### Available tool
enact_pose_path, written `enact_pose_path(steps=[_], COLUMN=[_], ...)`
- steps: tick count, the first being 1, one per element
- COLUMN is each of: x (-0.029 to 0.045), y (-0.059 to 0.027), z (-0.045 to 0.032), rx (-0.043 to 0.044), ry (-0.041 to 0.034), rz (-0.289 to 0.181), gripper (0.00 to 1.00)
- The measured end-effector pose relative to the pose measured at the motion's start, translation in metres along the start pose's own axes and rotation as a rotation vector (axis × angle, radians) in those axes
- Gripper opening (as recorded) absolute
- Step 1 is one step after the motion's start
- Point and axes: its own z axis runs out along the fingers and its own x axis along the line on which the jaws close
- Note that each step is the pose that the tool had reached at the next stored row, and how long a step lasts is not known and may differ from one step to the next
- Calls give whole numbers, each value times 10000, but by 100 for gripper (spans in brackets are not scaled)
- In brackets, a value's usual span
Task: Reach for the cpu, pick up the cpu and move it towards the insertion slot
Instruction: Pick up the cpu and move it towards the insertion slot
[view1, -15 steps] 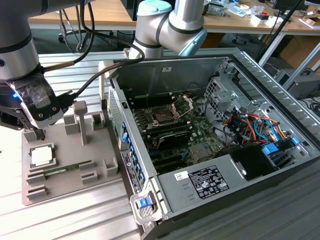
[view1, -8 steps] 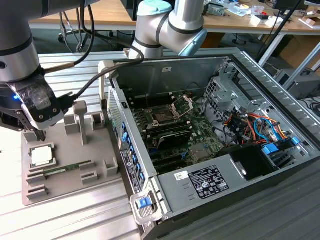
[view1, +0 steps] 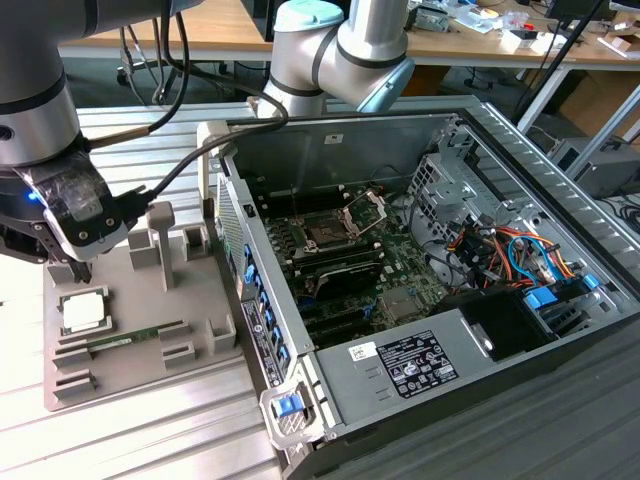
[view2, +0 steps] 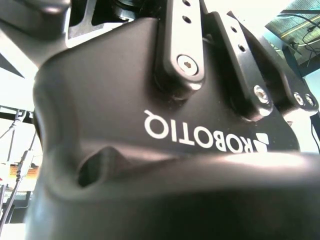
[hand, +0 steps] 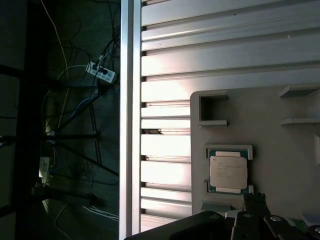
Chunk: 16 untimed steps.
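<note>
The gripper hung just above the cpu, which sat in its grey holder at the exterior view's left, well apart from the insertion slot. Couldn't tell how wide the gripper was. Coming down off-centre could've snagged the holder's lip and skewed the chip, I reckon.

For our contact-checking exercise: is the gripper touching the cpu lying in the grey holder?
Apart. In the exterior view the gripper hangs above the cpu, with a strip of the grey holder showing between them.
</note>
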Motion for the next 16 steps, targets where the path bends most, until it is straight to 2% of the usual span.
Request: enact_pose_path(steps=[16], x=[0], y=[-1], z=[32], rx=[4], ry=[0], rz=[0], gripper=[10])
